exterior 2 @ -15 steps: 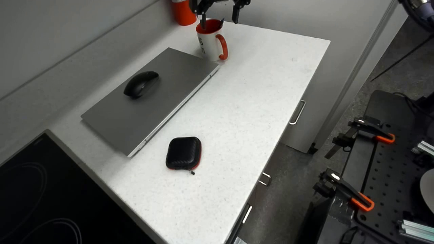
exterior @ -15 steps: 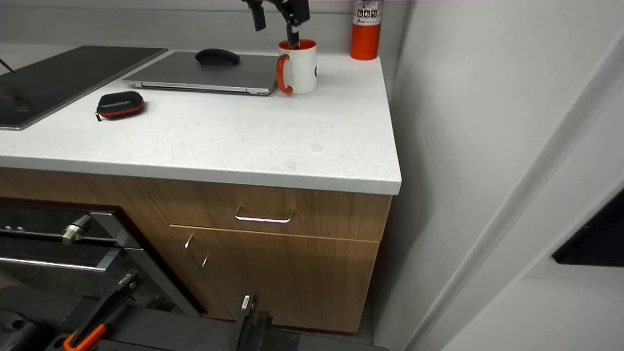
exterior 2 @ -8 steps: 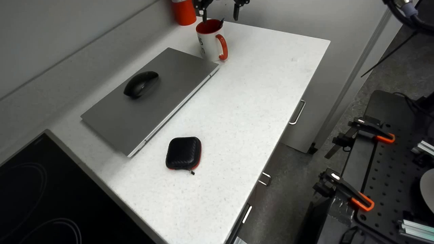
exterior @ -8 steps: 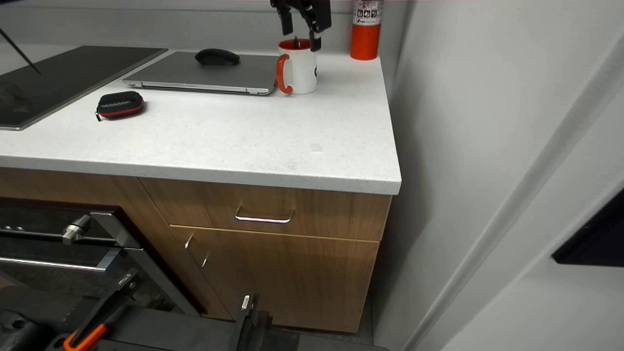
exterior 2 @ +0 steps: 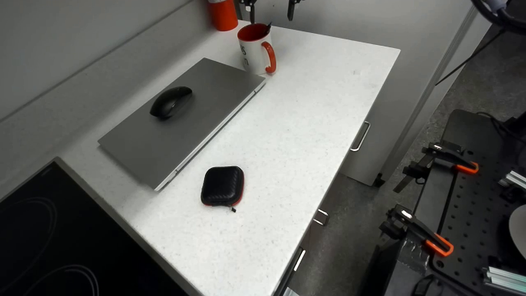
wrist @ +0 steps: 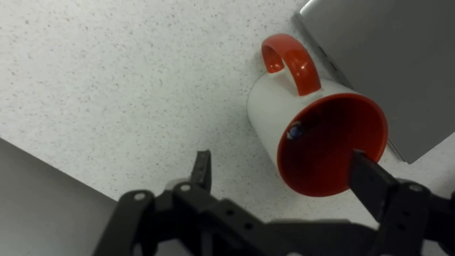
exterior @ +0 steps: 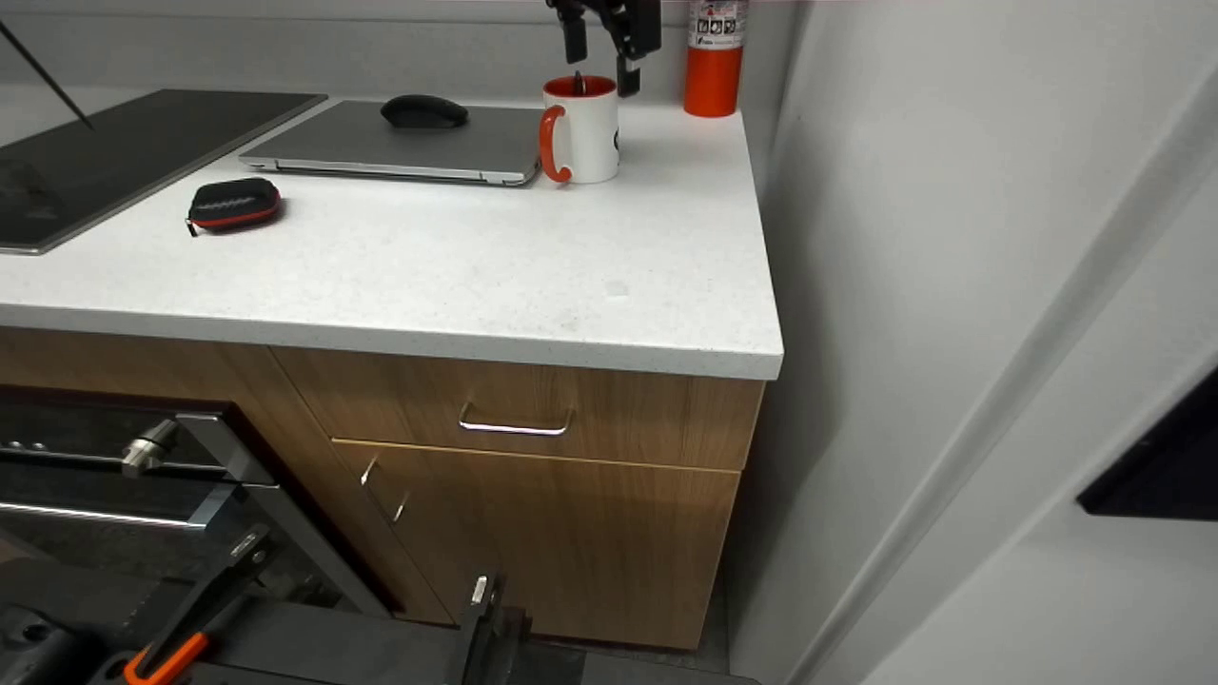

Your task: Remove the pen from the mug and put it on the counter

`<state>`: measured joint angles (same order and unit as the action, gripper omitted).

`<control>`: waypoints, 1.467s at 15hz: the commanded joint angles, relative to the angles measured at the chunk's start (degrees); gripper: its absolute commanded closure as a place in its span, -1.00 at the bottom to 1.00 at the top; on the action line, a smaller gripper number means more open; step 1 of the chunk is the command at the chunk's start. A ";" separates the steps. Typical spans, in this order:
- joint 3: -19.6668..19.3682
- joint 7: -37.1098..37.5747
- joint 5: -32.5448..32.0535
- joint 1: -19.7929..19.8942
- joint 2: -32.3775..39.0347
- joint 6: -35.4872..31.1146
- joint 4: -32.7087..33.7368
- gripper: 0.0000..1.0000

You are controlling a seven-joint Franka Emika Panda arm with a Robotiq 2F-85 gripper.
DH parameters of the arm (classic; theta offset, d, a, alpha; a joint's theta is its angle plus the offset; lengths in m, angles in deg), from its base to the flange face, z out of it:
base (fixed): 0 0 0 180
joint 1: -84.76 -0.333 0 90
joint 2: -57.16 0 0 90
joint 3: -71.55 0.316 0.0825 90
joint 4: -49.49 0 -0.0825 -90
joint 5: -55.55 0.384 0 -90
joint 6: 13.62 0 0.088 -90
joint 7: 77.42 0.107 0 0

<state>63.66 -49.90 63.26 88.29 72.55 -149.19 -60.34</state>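
Observation:
The white mug (exterior: 592, 143) with red inside and red handle stands upright on the white counter (exterior: 476, 257); it also shows in an exterior view (exterior 2: 252, 51) and the wrist view (wrist: 272, 106). The dark pen (exterior: 579, 84) leans in the mug, its tip just above the rim on the handle side (exterior 2: 268, 28). In the wrist view the pen's bluish end (wrist: 295, 131) shows inside the rim; its lower part is hidden. My gripper (wrist: 280, 154) is open and empty above the mug. One finger overlaps the mug opening in the wrist view, the other is beyond the mug's side.
A closed grey laptop (exterior 2: 185, 123) with a black mouse (exterior 2: 169, 102) lies beside the mug. A red canister (exterior: 714, 81) stands at the back near the wall. A black-and-red case (exterior 2: 222, 186) and a dark cooktop (exterior 2: 49, 238) are farther off.
My open gripper has moved right in an exterior view and upward in both, bringing its finger out of the mug's mouth area. The mug and pen have stayed in place.

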 commanded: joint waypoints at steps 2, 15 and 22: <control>0.67 -1.64 2.68 0.71 -1.76 3.31 0.18 -1.00; 1.84 -1.74 5.72 0.67 -0.98 3.04 0.08 -0.32; 1.80 -2.01 6.24 0.75 -1.13 3.62 -0.13 0.81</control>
<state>65.06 -50.33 67.40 88.30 71.83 -146.95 -60.56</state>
